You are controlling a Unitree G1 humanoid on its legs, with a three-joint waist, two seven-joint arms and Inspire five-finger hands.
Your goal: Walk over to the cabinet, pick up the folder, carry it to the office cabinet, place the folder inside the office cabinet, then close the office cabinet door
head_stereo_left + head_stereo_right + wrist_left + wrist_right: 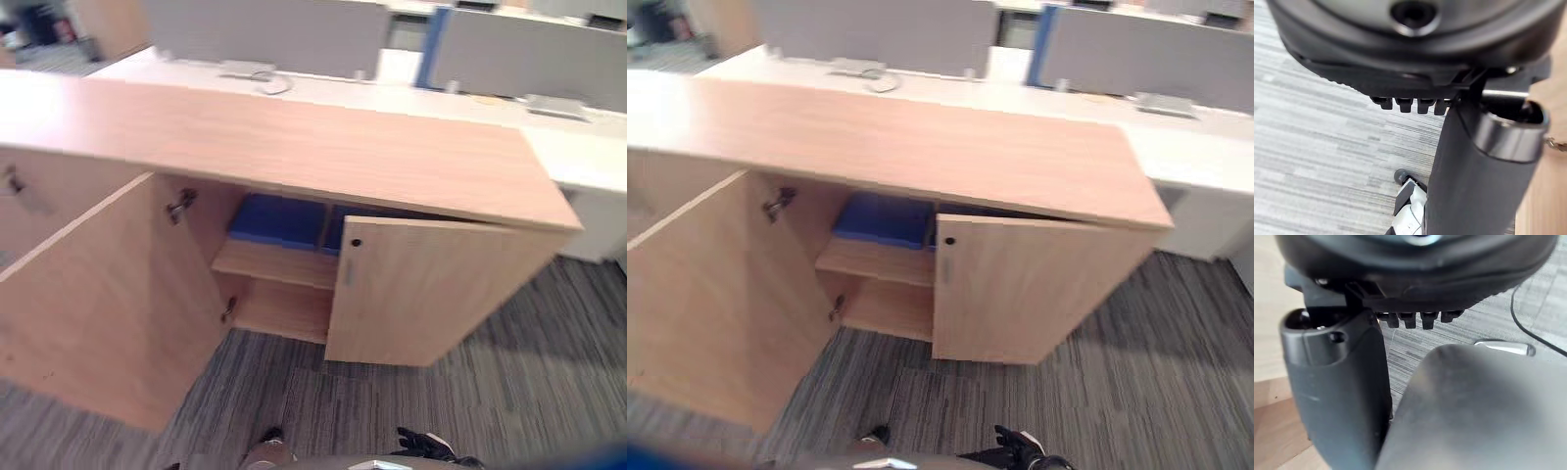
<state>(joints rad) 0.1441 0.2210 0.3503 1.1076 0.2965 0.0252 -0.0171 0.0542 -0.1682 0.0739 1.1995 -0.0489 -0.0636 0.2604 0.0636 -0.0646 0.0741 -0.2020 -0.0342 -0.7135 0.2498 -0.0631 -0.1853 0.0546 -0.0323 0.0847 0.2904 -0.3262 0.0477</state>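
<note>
Lying on the upper shelf inside the cabinet, the blue folder shows between the cabinet's two doors: the left door stands wide open and the right door ajar (its edge hides part of the folder). The left hand and right hand hang above the carpet before the cabinet, both relaxed, thumbs straight, holding nothing.
</note>
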